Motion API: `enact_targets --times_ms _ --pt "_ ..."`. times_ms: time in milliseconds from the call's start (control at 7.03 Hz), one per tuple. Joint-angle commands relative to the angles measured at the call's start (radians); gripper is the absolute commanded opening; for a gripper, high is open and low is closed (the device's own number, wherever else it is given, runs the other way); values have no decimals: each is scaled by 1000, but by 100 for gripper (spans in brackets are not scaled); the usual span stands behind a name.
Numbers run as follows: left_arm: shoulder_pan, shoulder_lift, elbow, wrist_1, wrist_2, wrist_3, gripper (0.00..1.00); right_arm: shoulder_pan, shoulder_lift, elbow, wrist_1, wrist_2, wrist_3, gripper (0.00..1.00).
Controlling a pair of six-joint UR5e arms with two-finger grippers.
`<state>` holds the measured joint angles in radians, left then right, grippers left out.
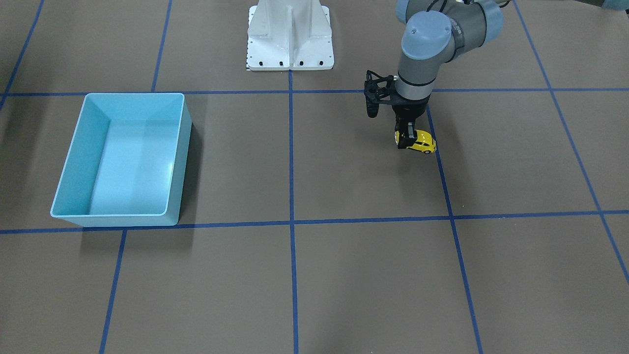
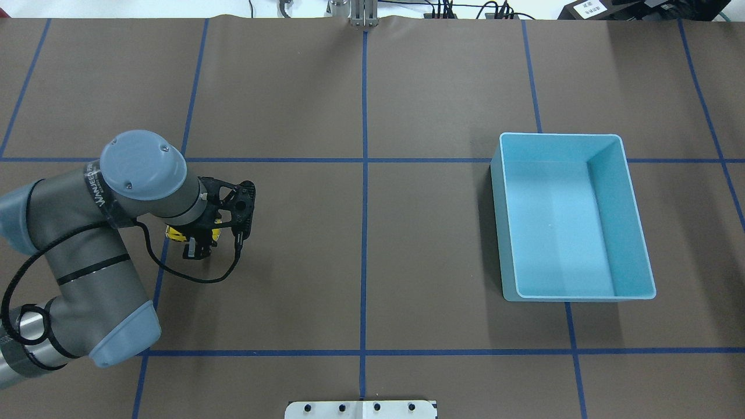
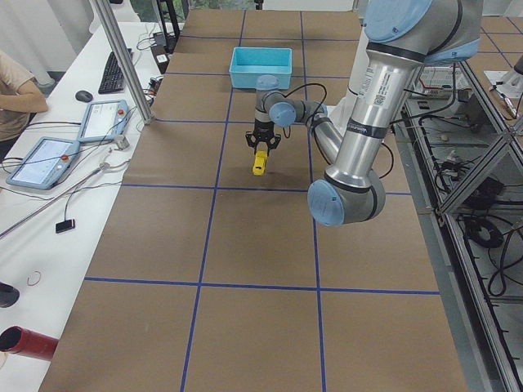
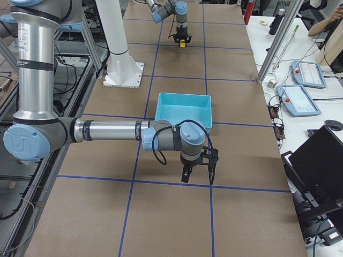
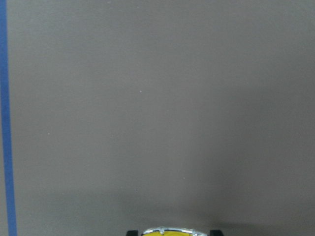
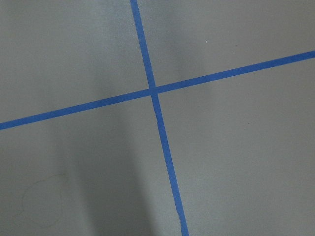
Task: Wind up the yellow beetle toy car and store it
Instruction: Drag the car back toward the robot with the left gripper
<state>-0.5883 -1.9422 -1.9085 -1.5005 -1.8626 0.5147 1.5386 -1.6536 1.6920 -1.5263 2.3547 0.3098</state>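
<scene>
- Fingers of the left gripper (image 1: 406, 142) point straight down and are clenched across the yellow beetle toy car (image 1: 425, 144).
- The car is in the tabletop's left half, roughly midway between the robot-side and operators' edges, above a blue tape line (image 1: 444, 187). Its wheels do not touch the table.
- The right gripper (image 4: 185, 176) hangs toward the right end, beyond the light-blue bin (image 1: 183, 162); it is open and empty.

Pale lettering runs along the grey wrist band (image 2: 93, 187) of the left arm (image 2: 87, 273), beginning "WAN" (the rest is too small to read). A blue joint cap (image 4: 20, 143) on the right arm (image 4: 107, 130) bears a "UR" mark. A white label (image 2: 588, 8) beyond the surface (image 2: 407, 233) is illegible
</scene>
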Motion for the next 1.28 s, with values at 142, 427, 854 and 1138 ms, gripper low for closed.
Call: enact_targets --times_ms 142,427,854,1138 --pt "-5 66 -13 -12 -10 22 12 0 0 0 0 0 0 100" --pt "-5 121 -12 -114 -10 -1 12 0 0 0 0 0 -1 100" --pt "-4 131 25 -203 -17 -94 10 0 0 0 0 0 0 100" --pt "-2 134 45 -221 -18 -38 10 -3 0 2 0 0 -1 100"
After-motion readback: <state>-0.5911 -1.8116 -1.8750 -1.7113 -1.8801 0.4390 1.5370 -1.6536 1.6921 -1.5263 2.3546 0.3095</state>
